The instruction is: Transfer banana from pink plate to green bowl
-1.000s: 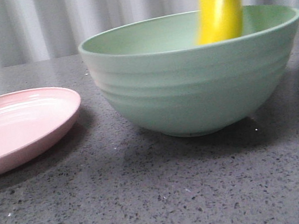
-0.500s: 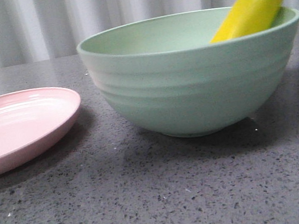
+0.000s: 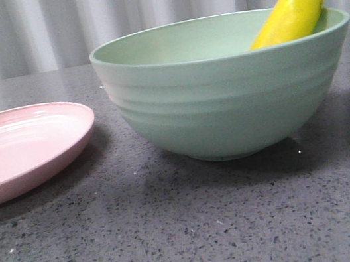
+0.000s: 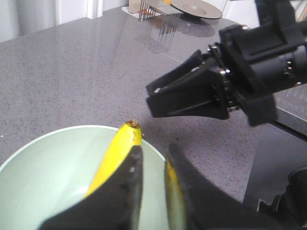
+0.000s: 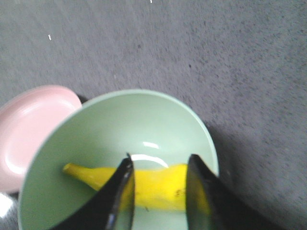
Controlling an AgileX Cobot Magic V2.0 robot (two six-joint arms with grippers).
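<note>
The banana (image 3: pixel 292 10) lies in the green bowl (image 3: pixel 224 102), leaning on its right rim with the brown stem tip sticking up above it. The pink plate (image 3: pixel 16 147) sits to the left of the bowl with nothing on it. No gripper shows in the front view. In the right wrist view my right gripper (image 5: pixel 159 160) is open and empty above the banana (image 5: pixel 163 184), the bowl (image 5: pixel 120 124) and the plate (image 5: pixel 24 129). In the left wrist view my left gripper (image 4: pixel 153 155) hangs over the bowl (image 4: pixel 38 177) beside the banana (image 4: pixel 115 153), jaws a narrow gap apart, holding nothing. The right gripper (image 4: pixel 148 96) hovers beyond.
The grey speckled table (image 3: pixel 192 235) runs under everything. A wire rack (image 4: pixel 158 24) and a dark round dish (image 4: pixel 196 7) stand at the table's far end. The table's edge (image 4: pixel 288 115) drops off behind the right arm. A pale curtain hangs behind.
The banana was let go and has tipped from upright to lean on the bowl's right rim. The dark gripper above it has risen out of the front view.
</note>
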